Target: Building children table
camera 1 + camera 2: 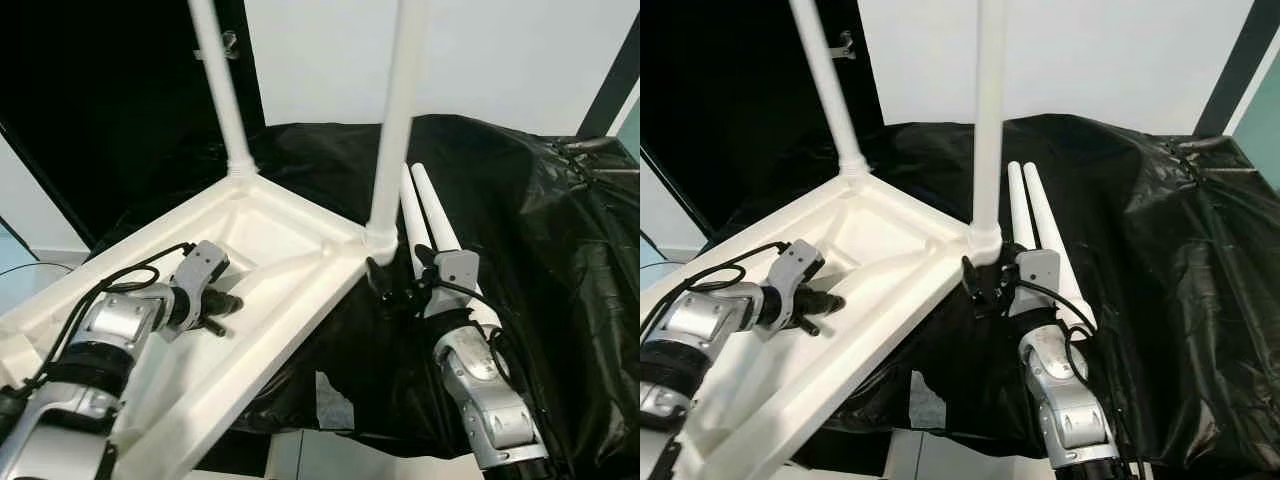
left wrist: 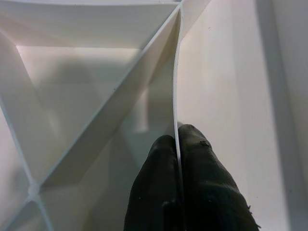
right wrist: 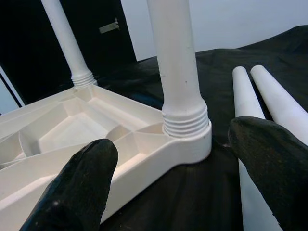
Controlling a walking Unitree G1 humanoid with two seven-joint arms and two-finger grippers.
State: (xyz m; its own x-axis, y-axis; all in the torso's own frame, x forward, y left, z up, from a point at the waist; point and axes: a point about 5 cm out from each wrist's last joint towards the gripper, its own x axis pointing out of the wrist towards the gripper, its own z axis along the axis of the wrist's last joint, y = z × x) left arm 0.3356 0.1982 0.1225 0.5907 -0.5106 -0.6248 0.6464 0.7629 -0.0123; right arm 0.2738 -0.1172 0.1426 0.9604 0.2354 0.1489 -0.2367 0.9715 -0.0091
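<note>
A white plastic table top (image 1: 270, 235) lies upside down on a black-covered surface. Two white legs stand upright in its corner sockets: the far leg (image 1: 222, 90) and the near leg (image 1: 397, 110). Two loose legs (image 1: 437, 225) lie side by side on the cover, right of the near corner. My left gripper (image 1: 228, 305) rests inside the underside; in the left wrist view it (image 2: 177, 132) is shut on a thin rib (image 2: 175, 72). My right gripper (image 1: 385, 285) is open at the near corner, its fingers (image 3: 82, 187) spread either side of the threaded socket (image 3: 187, 130).
Black plastic sheeting (image 1: 540, 250) drapes the whole work surface and hangs over its front edge. A dark panel (image 1: 100, 100) stands behind at the left, beside a white wall (image 1: 500, 50). A pale patch (image 1: 333, 400) shows in the sheeting near the front.
</note>
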